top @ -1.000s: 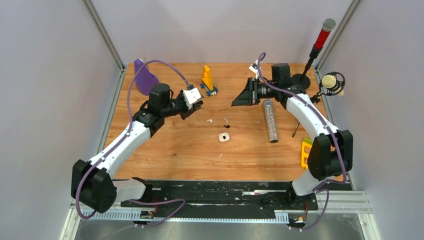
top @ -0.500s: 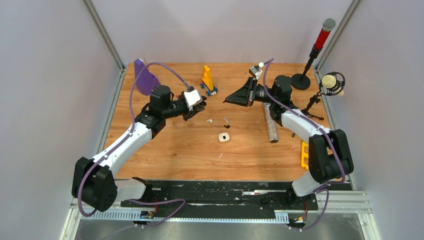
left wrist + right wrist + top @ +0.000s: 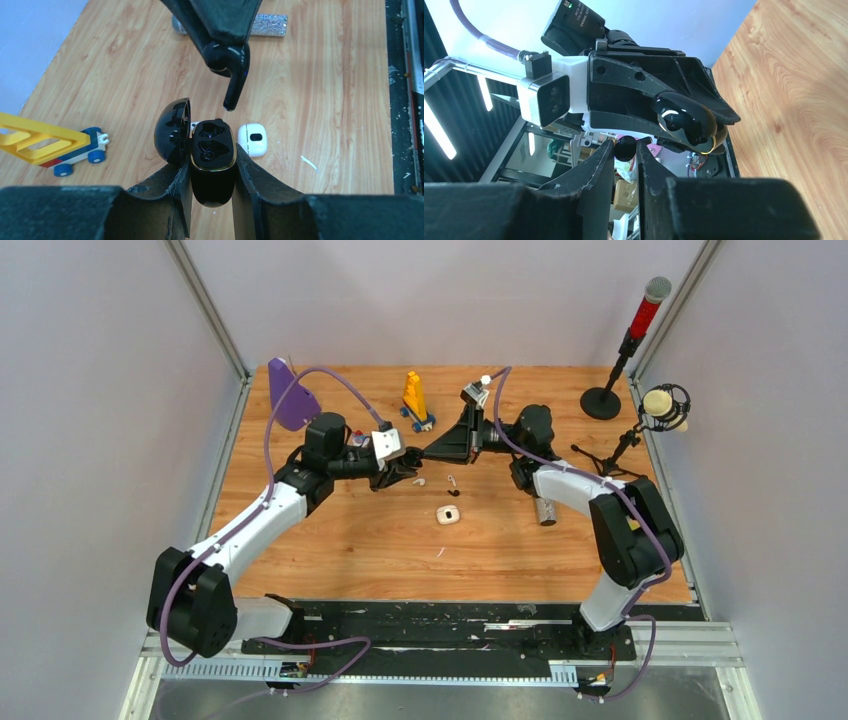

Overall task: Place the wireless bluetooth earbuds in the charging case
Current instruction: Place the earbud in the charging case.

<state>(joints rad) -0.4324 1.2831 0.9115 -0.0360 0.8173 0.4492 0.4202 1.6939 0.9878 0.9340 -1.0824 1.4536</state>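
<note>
My left gripper (image 3: 400, 472) is shut on an open black charging case (image 3: 212, 150), lid (image 3: 172, 130) swung to the left, both sockets empty. My right gripper (image 3: 428, 452) is shut on a glossy black earbud (image 3: 230, 65), stem pointing down just above and right of the case's opening, not touching it. In the right wrist view the bud (image 3: 625, 148) sits between my fingertips, with the case (image 3: 686, 122) right ahead. A white earbud (image 3: 419, 481) and a small dark bud (image 3: 453, 485) lie on the table below.
A white case (image 3: 447, 514) lies on the wood in front of the grippers, a thin white sliver (image 3: 440, 552) nearer me. A yellow toy (image 3: 416, 400) and purple piece (image 3: 290, 395) stand at the back, a glitter cylinder (image 3: 545, 508) and microphones (image 3: 664, 405) at right.
My right arm has swung left across the table, bringing the black earbud up to the open case. My left gripper has shifted slightly right and lower with the case.
</note>
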